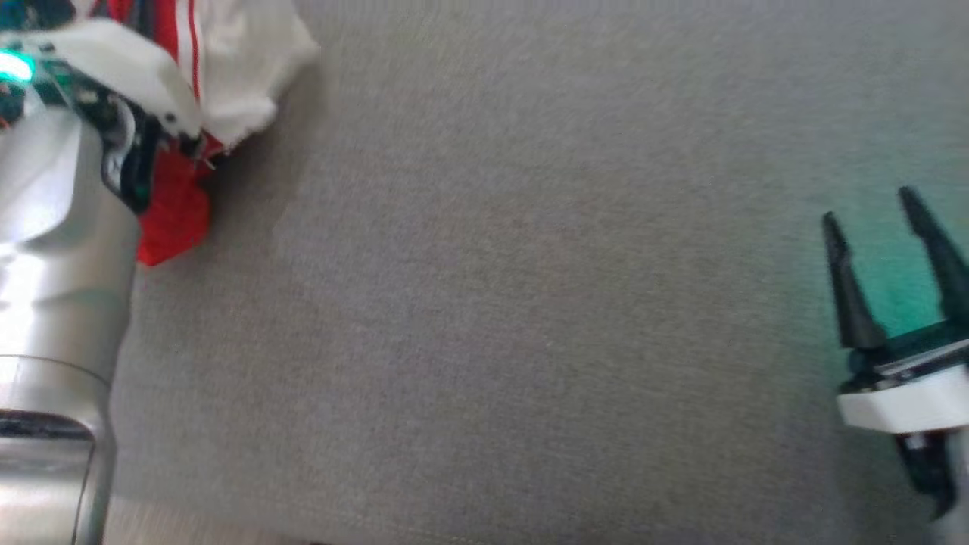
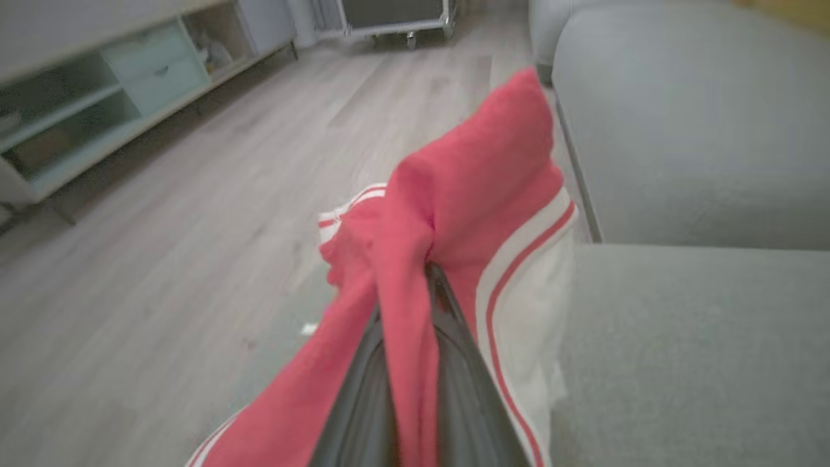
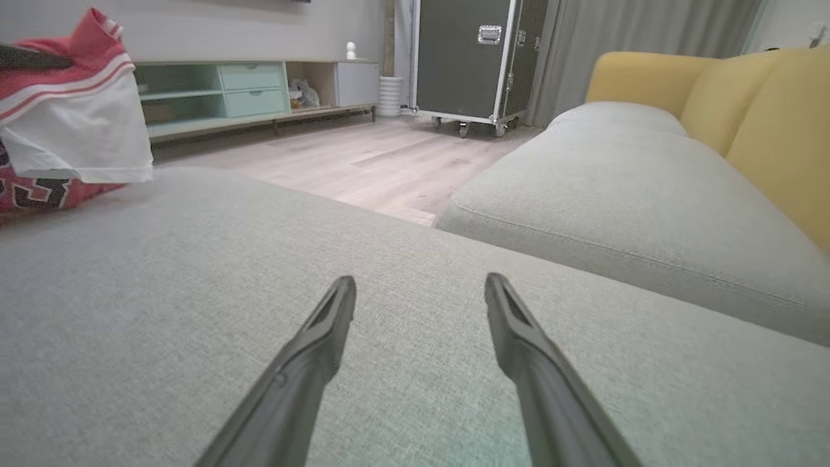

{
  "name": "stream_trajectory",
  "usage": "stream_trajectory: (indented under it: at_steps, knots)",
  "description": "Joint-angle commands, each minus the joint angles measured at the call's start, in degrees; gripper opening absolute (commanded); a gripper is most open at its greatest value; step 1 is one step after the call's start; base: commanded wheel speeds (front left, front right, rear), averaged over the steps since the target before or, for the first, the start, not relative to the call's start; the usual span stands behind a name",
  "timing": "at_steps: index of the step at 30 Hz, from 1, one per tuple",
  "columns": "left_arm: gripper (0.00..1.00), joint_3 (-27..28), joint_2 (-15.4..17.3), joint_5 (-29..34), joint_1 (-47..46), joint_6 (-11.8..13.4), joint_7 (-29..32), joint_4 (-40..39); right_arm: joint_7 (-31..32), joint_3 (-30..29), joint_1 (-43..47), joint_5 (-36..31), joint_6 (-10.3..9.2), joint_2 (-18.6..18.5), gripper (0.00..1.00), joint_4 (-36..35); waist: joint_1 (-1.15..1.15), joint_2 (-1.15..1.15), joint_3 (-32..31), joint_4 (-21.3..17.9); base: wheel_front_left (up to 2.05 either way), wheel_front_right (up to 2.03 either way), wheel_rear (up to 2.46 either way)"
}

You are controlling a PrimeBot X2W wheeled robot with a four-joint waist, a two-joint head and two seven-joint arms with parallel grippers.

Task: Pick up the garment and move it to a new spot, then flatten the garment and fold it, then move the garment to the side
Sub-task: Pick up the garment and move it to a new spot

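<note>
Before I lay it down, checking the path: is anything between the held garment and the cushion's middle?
Nothing visible. The left gripper holds the garment at the edge of the cushion; the open right gripper sits well aside.

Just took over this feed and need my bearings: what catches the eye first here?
A bunched red-and-white garment hangs pinched in the left gripper, at the top left of the head view. The right gripper hovers open and holding nothing at the lower right, above the grey cushion that spreads between them.

Left gripper [image 2: 421, 292] fingers clamped shut, right gripper [image 3: 420, 285] fingers spread apart
</note>
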Motion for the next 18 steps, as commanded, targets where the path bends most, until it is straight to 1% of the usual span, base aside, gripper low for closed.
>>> stream_trajectory:
  at_steps: [1,3,6,10,12,15,18]
  knots:
    - [0.00,-0.80,3.83,-0.94,-2.98,0.10,-1.02,-3.41,-0.65,1.38,-0.26,0.05,-0.04,0.29,1.00,-0.74,0.00,0.00,-4.63,-3.45,0.00,0.00,0.00]
    - [0.00,-4.21,4.98,-2.91,-3.26,0.10,-2.02,-6.80,-0.74,2.27,-0.46,0.19,-0.04,2.40,1.00,0.55,0.00,0.00,-7.80,-5.57,0.00,0.00,0.00]
    - [0.00,-9.58,7.17,-5.86,-3.76,0.09,-1.92,-12.09,-0.77,2.79,0.04,0.74,-0.04,5.69,1.00,1.34,0.00,0.00,-12.23,-8.86,0.00,0.00,0.00]
    - [0.00,-15.82,9.60,-9.45,-4.98,0.09,-1.15,-19.25,-0.78,3.48,0.97,0.90,-0.04,8.92,1.00,1.65,0.00,0.00,-16.72,-13.86,0.00,0.00,0.00]
    - [0.00,-18.27,10.30,-11.18,-5.73,0.09,-0.86,-22.27,-0.79,3.81,1.42,0.91,-0.04,10.09,1.00,1.71,0.00,0.00,-18.52,-16.42,0.00,0.00,0.00]
    - [0.00,-20.75,10.55,-13.32,-6.95,0.09,0.24,-25.34,-0.79,4.36,2.14,0.82,-0.04,11.20,1.00,1.83,0.00,0.00,-20.55,-19.93,0.00,0.00,0.00]
    - [0.00,-22.32,9.62,-15.19,-7.86,0.09,0.71,-27.15,-0.79,5.15,2.63,0.78,-0.04,11.94,1.00,2.03,0.00,0.00,-22.11,-23.23,0.00,0.00,0.00]
